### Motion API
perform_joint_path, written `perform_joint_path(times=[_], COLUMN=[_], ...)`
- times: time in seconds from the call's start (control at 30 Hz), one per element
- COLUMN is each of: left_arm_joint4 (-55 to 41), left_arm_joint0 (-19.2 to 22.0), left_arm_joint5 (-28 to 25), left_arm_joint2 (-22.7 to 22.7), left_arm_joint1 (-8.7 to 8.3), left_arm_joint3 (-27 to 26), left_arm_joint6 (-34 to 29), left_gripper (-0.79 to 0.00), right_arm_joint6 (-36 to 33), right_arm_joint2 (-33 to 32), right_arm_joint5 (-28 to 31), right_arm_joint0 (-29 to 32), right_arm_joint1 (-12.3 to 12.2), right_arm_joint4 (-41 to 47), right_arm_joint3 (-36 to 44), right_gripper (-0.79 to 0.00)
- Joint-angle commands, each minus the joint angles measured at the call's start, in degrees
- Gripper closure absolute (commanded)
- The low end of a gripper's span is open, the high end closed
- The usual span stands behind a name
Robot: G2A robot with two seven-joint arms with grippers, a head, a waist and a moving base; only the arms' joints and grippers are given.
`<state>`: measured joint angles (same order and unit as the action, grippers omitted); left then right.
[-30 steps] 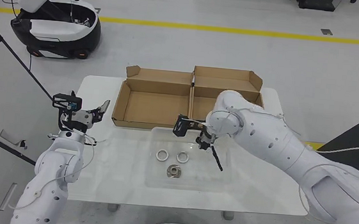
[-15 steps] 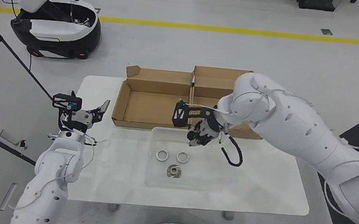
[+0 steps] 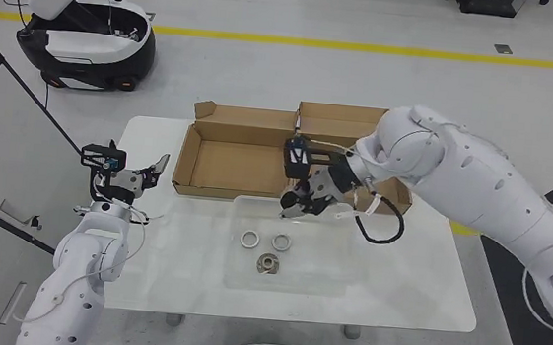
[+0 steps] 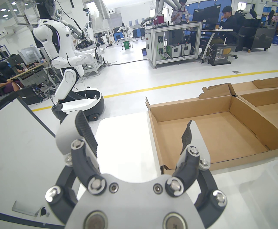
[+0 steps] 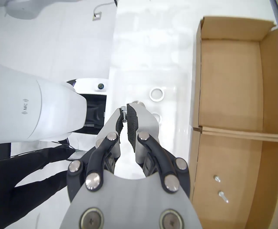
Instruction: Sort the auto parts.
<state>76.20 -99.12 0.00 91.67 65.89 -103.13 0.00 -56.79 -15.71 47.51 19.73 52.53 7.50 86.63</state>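
The right gripper (image 5: pixel 124 109) pinches a small, shiny silver bolt (image 5: pixel 124 116) with a threaded shank, its head poking out at the tip. The left gripper (image 4: pixel 134 117) stands wide open.

We see a pale grey floor (image 3: pixel 364 81) with a yellow line (image 3: pixel 367 48) running across the upper part of the top view. In the upper left of that frame another white robot (image 3: pixel 90 47) stands on a dark wheeled base. A white table (image 3: pixel 414 293) sits in the middle. In the left wrist view, beyond the line, we see a metal-framed rack (image 4: pixel 173 43), desks with monitors (image 4: pixel 211 13) and a green bin (image 4: pixel 126 45).
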Motion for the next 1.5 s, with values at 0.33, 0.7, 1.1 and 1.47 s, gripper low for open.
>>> perform_joint_path(times=[0.33,0.7,1.1,1.47], left_arm_joint4=[0.0,0.0,0.0,0.0], left_arm_joint0=[0.0,0.0,0.0,0.0], left_arm_joint5=[0.0,0.0,0.0,0.0], left_arm_joint2=[0.0,0.0,0.0,0.0], left_arm_joint1=[0.0,0.0,0.0,0.0], left_arm_joint3=[0.0,0.0,0.0,0.0], left_arm_joint6=[0.0,0.0,0.0,0.0], left_gripper=[-0.785,-0.785,-0.785,-0.785], right_arm_joint6=[10.5,10.5,10.5,14.5], right_arm_joint2=[-0.8,-13.7,-16.6,-23.9], right_arm_joint5=[10.5,10.5,10.5,10.5], right_arm_joint0=[-2.2,8.2,10.7,18.7], right_arm_joint1=[-0.2,-0.2,0.3,0.7], right_arm_joint4=[16.0,26.8,28.9,32.4], right_arm_joint3=[-0.7,4.6,5.8,15.1], right_gripper=[0.0,0.0,0.0,0.0])
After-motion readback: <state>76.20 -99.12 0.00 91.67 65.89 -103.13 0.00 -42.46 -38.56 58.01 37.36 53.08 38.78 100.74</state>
